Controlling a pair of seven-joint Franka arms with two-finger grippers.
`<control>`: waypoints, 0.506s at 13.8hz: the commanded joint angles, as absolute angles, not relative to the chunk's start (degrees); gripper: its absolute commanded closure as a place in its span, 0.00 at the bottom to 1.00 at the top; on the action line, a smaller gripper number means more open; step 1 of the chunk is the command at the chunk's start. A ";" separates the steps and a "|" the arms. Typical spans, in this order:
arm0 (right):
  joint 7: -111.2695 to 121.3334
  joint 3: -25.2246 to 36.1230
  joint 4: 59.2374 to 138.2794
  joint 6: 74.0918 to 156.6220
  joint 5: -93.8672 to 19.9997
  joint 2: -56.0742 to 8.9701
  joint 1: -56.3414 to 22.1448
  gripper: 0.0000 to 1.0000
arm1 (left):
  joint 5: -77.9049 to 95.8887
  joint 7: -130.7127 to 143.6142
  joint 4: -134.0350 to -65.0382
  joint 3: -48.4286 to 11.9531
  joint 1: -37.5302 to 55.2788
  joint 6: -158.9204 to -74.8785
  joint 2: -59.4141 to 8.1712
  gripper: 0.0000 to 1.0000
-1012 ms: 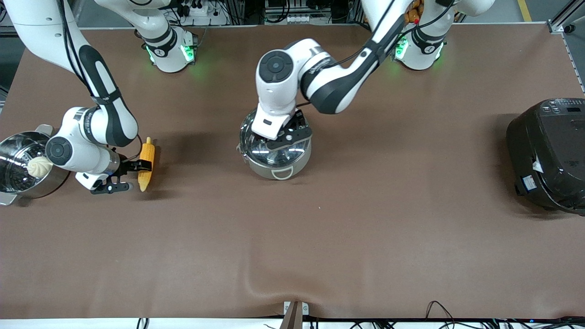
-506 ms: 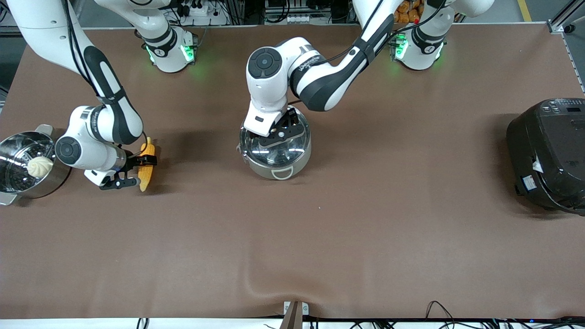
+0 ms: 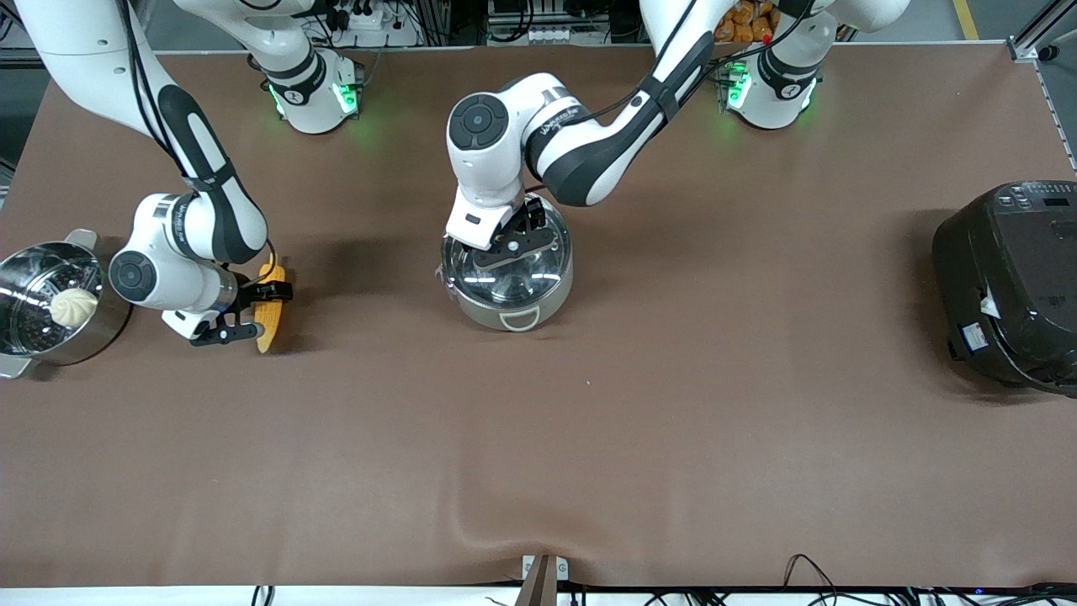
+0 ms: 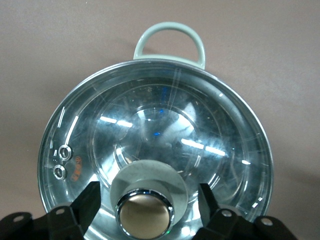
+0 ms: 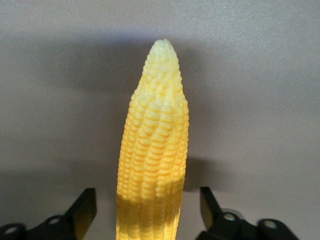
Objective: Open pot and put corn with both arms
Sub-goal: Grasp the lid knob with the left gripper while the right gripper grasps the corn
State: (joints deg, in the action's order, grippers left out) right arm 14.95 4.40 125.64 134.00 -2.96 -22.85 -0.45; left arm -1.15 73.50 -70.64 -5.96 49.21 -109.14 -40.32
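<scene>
Front view: left gripper (image 3: 511, 241) spread wide around chrome-rimmed knob (image 4: 145, 214) (glass lid on) of shiny steel pot (image 3: 508, 271); right gripper (image 3: 252, 312) wide, straddling yellow-orange corn cob (image 3: 269, 308).

corn (image 5: 152, 150) base cut off by frame edge, steamer pot (image 3: 34, 311) cropped at edge

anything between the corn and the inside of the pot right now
Yes, the glass lid sits on the pot, closing it. The left gripper is open around the lid's knob, not yet lifting it. The right gripper is open around the corn on the table. Nothing stands on the table between corn and pot.
</scene>
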 commanded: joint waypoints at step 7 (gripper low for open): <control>17.49 4.04 125.07 133.77 -3.43 -21.27 0.00 0.72 | -0.62 74.53 -70.84 -5.36 49.83 -107.67 -40.25 0.35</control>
